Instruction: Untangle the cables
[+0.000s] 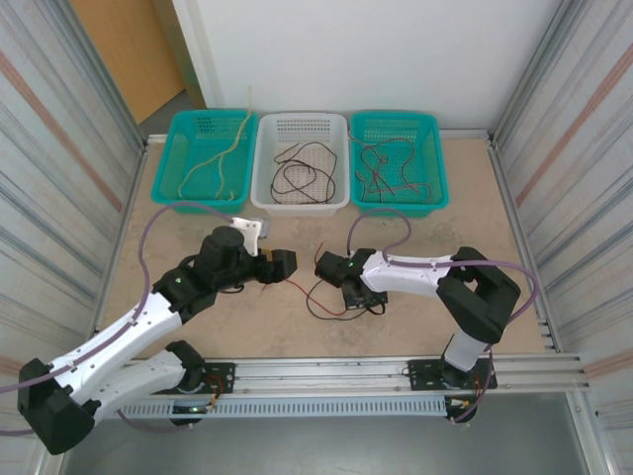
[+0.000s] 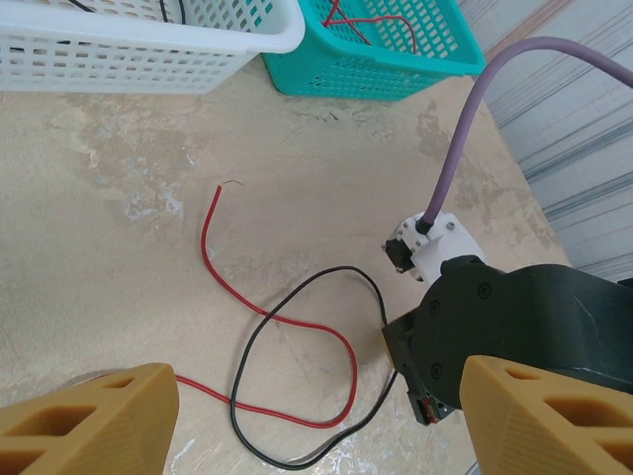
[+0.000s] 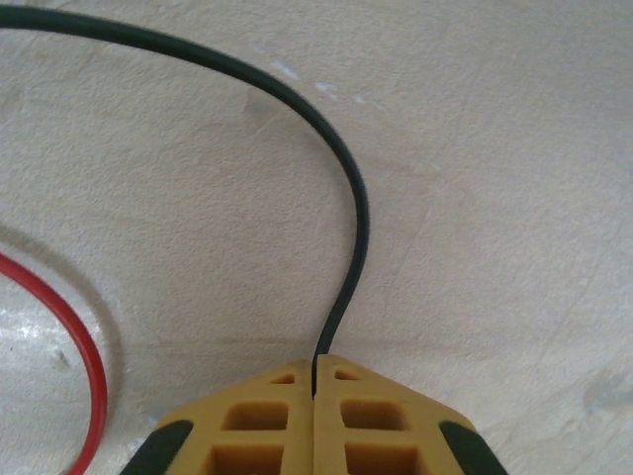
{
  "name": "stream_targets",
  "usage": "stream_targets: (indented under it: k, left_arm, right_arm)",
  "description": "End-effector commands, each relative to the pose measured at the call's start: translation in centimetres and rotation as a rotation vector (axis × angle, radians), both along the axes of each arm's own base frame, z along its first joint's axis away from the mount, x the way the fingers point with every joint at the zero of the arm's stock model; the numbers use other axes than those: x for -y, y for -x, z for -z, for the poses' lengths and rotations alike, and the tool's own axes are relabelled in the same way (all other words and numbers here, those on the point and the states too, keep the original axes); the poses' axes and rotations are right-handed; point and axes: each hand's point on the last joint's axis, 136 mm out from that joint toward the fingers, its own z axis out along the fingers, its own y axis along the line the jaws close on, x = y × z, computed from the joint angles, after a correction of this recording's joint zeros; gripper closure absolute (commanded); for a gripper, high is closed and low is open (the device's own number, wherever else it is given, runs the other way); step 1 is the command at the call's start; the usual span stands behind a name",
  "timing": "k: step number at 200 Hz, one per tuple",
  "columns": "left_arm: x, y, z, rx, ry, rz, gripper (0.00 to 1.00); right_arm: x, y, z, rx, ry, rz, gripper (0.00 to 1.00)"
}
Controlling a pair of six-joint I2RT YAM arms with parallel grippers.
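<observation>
**A:** right gripper (image 3: 315, 371) status?

**B:** Pads pressed flat together, black cable (image 3: 351, 198) pinched right at the tips. The cable leaves straight ahead of the jaws, then bends off to the left in the wrist view. It looks flat on the table (image 2: 119, 198).

**A:** left?

**B:** left gripper (image 2: 312, 396) is wide open with nothing in it. It faces the right one across the tangle. Loops lie on the table ahead of it, framed between its fingers. It's well above them.

**A:** Where's the tangle?

**B:** Mid-table between the two grippers, slightly to the near side. It's one black loop plus the red cable (image 2: 210, 237), which crosses the black in at least two places. The red's free end points toward the far baskets, and its other end runs off near-left past the left finger.

**A:** Anything else?

**B:** Sorted cables sit in the far row: tan cable (image 1: 213, 158) in the left teal basket (image 1: 198, 205), black in the white basket (image 1: 300, 210), red and black in the right teal basket (image 1: 401, 208).

**A:** What does the next move turn on?

**B:** My read is that the black runs leftward from the right jaws and loops around the red. Pulling it right and up should drag it off. The left arm is nearer the red, so it should pin or lift that. The risk is the red riding along.
</observation>
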Motion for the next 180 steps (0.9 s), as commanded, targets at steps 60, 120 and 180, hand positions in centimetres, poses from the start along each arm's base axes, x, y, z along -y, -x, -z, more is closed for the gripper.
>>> stream_targets:
  k: [60, 120, 180]
  left_arm:
    - [1.3, 0.3, -1.8, 0.068, 0.031, 0.088, 0.22]
    - [3.9, 0.2, -5.1, 0.191, 0.014, 0.207, 0.20]
    - [4.1, -0.3, -7.0, 0.255, -0.016, 0.228, 0.29]
  right_arm:
    - [-1.8, -1.4, -16.5, 0.464, -0.156, -0.181, 1.00]
    - [-6.1, 0.9, -30.5, 0.763, -0.408, -0.519, 1.00]
    - [-6.3, 2.9, -35.8, 0.856, -0.569, -0.614, 1.00]
